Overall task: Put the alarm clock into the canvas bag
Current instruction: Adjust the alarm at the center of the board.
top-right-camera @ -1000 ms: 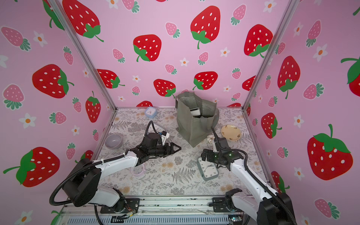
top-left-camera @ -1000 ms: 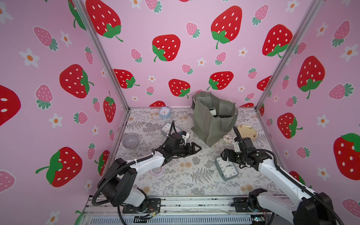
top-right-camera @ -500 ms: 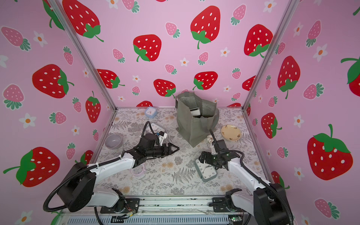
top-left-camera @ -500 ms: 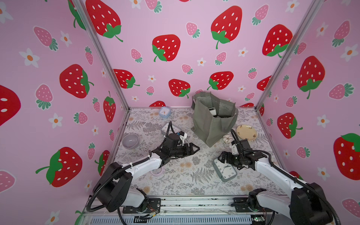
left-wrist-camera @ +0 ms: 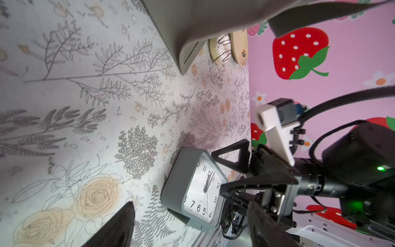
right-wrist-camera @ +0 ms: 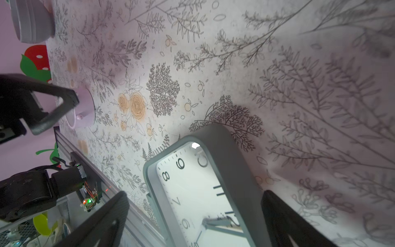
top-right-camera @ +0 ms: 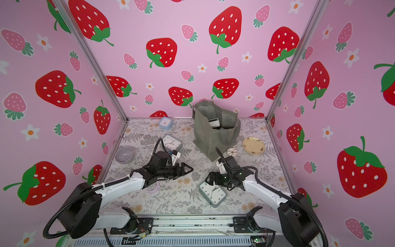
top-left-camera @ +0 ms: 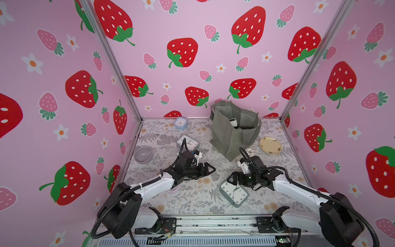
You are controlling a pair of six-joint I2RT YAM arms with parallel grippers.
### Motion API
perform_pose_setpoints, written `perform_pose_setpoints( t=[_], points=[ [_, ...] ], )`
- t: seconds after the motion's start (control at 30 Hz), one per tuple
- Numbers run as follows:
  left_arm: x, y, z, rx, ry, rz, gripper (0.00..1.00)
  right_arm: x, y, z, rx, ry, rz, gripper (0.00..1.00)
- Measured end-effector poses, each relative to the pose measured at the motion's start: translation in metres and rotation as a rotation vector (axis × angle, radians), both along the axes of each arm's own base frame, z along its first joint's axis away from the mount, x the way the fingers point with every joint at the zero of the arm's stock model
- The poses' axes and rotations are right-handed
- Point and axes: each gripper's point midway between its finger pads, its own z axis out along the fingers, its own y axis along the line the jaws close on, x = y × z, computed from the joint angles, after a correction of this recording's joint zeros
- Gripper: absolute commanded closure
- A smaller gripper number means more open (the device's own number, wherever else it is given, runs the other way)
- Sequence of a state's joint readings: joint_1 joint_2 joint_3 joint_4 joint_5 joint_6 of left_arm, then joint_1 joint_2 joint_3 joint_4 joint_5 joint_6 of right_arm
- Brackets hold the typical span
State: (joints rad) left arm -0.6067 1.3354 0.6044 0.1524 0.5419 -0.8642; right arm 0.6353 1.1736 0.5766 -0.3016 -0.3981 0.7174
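The alarm clock point(top-left-camera: 234, 193) point(top-right-camera: 212, 194), grey with a white face, lies flat near the table's front. My right gripper point(top-left-camera: 232, 179) point(top-right-camera: 210, 179) is low at its far edge and open. In the right wrist view the alarm clock point(right-wrist-camera: 205, 188) sits between the spread fingers point(right-wrist-camera: 106, 218), and I cannot tell whether they touch it. My left gripper point(top-left-camera: 210, 170) point(top-right-camera: 188, 170) hovers open and empty over mid-table, its view showing the alarm clock point(left-wrist-camera: 192, 190). The canvas bag point(top-left-camera: 233, 134) point(top-right-camera: 213, 136) stands open at the back with a white object inside.
A second grey clock point(top-left-camera: 188, 143) and a small blue clock point(top-left-camera: 180, 123) sit at the back left. A lilac bowl point(top-left-camera: 143, 155) is by the left wall and a lilac cup point(top-left-camera: 174, 189) lies under my left arm. A yellow plate point(top-left-camera: 270, 145) and a doughnut point(top-left-camera: 250, 151) lie right of the bag.
My right gripper has moved left and lower onto the alarm clock, which has slid toward the front left and turned a little. My left gripper has drawn back slightly.
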Motion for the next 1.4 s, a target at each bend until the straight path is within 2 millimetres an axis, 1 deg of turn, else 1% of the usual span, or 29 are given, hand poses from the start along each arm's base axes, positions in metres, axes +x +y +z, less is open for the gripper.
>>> perform_pose_setpoints(
  t=[0.17,0.27,0.33,0.43,0.5,0.67,0.77,1.0,1.33,1.4],
  points=[
    [-0.032,-0.016,-0.007,0.020,0.034,-0.105,0.20,0.014,-0.015,0.014,0.006,-0.046,-0.075,0.00],
    [-0.047,-0.024,-0.009,0.029,0.048,-0.150,0.22,0.021,-0.028,0.018,0.012,-0.061,-0.129,0.00],
    [-0.053,-0.028,-0.008,0.026,0.051,-0.165,0.24,0.021,-0.037,0.018,0.011,-0.059,-0.158,0.00],
    [-0.060,-0.031,-0.009,0.023,0.060,-0.176,0.26,0.017,-0.047,0.013,0.000,-0.043,-0.185,0.00],
    [-0.065,-0.032,-0.012,0.020,0.071,-0.177,0.27,0.012,-0.050,0.008,-0.005,-0.026,-0.190,0.00],
    [-0.079,-0.040,-0.029,0.014,0.128,-0.183,0.31,-0.008,-0.057,-0.014,-0.030,0.052,-0.186,0.00],
    [-0.085,-0.049,-0.035,0.009,0.148,-0.197,0.31,-0.014,-0.057,-0.020,-0.029,0.077,-0.178,0.00],
    [-0.094,-0.064,-0.039,-0.015,0.164,-0.218,0.33,-0.019,-0.053,-0.022,-0.007,0.098,-0.160,0.00],
    [-0.088,-0.077,-0.043,-0.062,0.194,-0.189,0.36,-0.020,-0.040,-0.020,0.062,0.116,-0.117,0.00],
    [-0.088,-0.078,-0.041,-0.071,0.193,-0.186,0.38,-0.022,-0.037,-0.021,0.084,0.122,-0.104,0.03]
  ],
)
